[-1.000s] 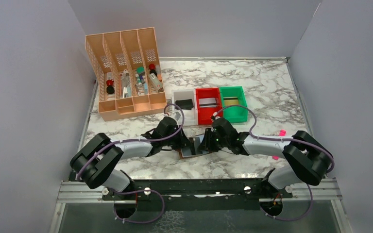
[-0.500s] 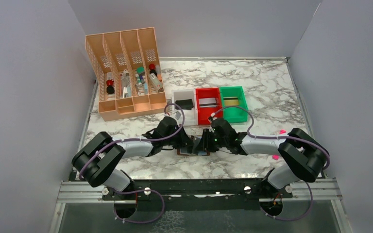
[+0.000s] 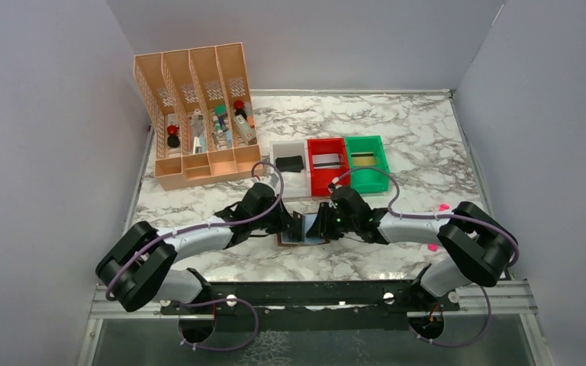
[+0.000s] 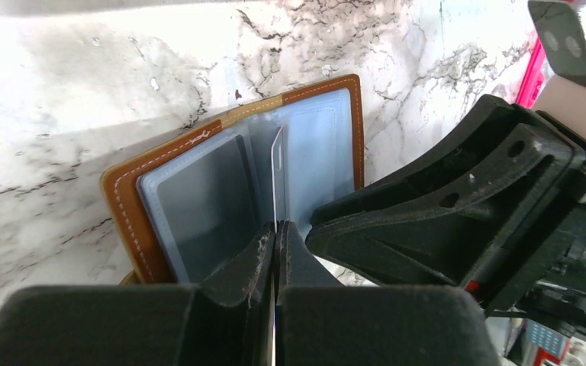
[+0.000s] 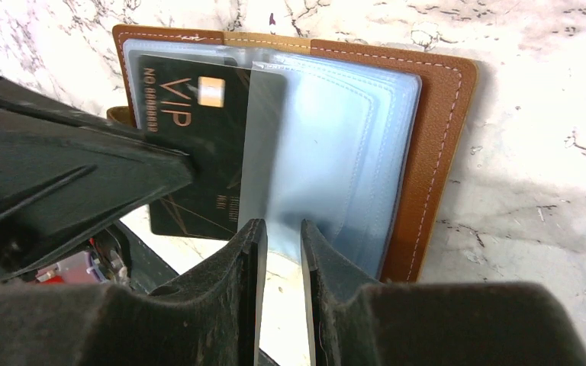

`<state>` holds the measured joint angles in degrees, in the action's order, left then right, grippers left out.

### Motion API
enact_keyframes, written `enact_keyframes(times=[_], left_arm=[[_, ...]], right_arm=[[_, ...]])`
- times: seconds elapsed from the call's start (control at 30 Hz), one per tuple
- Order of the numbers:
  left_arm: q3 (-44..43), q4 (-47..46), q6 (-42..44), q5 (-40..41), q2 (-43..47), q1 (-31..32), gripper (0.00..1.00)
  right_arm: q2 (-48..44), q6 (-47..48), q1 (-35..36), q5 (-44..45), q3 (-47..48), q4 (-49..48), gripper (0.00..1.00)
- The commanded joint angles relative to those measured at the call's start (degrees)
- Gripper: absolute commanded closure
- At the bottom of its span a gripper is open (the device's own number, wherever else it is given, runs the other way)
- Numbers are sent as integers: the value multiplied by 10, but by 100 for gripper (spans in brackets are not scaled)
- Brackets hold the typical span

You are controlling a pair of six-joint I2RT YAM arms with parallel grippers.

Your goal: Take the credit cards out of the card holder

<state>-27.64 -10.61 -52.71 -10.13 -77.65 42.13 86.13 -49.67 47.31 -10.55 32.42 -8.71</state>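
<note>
- Noted, against a second earlier, the left arm (image 3: pixel 191 238) stretched flatter, its elbow dropped toward the near-left corner; both wrists kept meeting over the card holder (image 5: pixel 435 152).
- Found the left gripper (image 4: pixel 275 238) clenched, jaws pressed together on a thin leaf (image 4: pixel 277 171) seen edge-on, rising from the holder's fold straight ahead of the tips; it was a credit card.
- Found the right gripper (image 5: pixel 280 242) with jaws parted by a slim gap, nothing seen pinched between them.
- Saw the holder lying open and flat on the marble table (image 3: pixel 412 130), just ahead of and below both sets of jaws, brown cover down, grey-blue sleeves up.
- Spotted one dark credit card (image 5: pixel 175 107) marked VIP held in the left jaws, partly out of the sleeve, ahead and left of the right jaws, with the left gripper's black finger overlapping its lower left part in the right wrist view.
- Saw a clear sleeve page (image 5: pixel 271 152) lifted over the fold just ahead of the right jaws, veiling the card's right side.
- Placed the white bin (image 3: pixel 294 184), red bin (image 3: pixel 314 179) and green bin (image 3: pixel 381 175) in a row beyond both jaws, apart from the holder.
- Placed the peach organiser (image 3: pixel 198 171) further beyond the left jaws, off to their left.
</note>
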Motion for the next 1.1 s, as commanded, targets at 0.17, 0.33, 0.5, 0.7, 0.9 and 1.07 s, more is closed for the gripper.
enact_keyframes(times=[0.17, 0.33, 0.5, 0.7, 0.9, 1.07], left_arm=[[-30, 135, 52, 91, 97, 2, 99], [-29, 166, 57, 130, 158, 1, 100], [-11, 164, 56, 158, 229, 1, 100], [25, 112, 50, 133, 279, 1, 100], [59, 59, 43, 92, 302, 1, 100], [99, -33, 28, 59, 321, 1, 100]], right_arm=[[-27, 26, 4, 18, 3, 62, 70], [-110, 63, 4, 8, 23, 59, 61], [-142, 78, 4, 5, 38, 72, 52], [-135, 72, 4, -15, 28, 43, 15], [-148, 131, 4, 4, 33, -5, 14], [-137, 123, 0, -78, 29, -56, 14]])
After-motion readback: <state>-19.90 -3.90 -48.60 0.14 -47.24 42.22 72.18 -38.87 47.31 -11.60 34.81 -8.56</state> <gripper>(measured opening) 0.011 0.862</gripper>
